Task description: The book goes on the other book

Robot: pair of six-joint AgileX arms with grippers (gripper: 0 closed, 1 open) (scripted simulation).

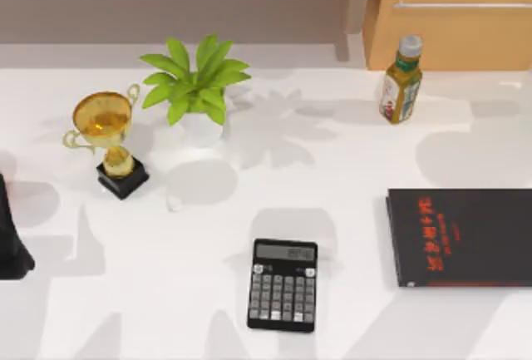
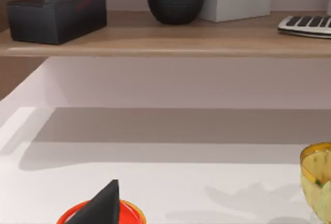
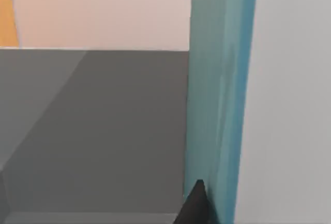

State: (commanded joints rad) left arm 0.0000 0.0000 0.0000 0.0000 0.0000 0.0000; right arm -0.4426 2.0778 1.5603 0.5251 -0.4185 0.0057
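The book (image 3: 220,94) stands on edge close to the right wrist camera, its teal cover beside white page edges. My right gripper (image 3: 214,211) is shut on it, one dark fingertip (image 3: 194,206) pressed against the cover, with grey floor and a wall behind. The other book (image 1: 461,237), flat and black with red lettering, lies at the table's right edge. My left arm (image 1: 10,248) is parked at the table's left edge.
A black calculator (image 1: 283,284) lies at front centre. A gold trophy (image 1: 106,140) and a potted plant (image 1: 195,86) stand at back left, a bottle (image 1: 401,81) at back right. A wooden shelf (image 2: 165,38) behind holds tissue boxes, a black ball and a keyboard.
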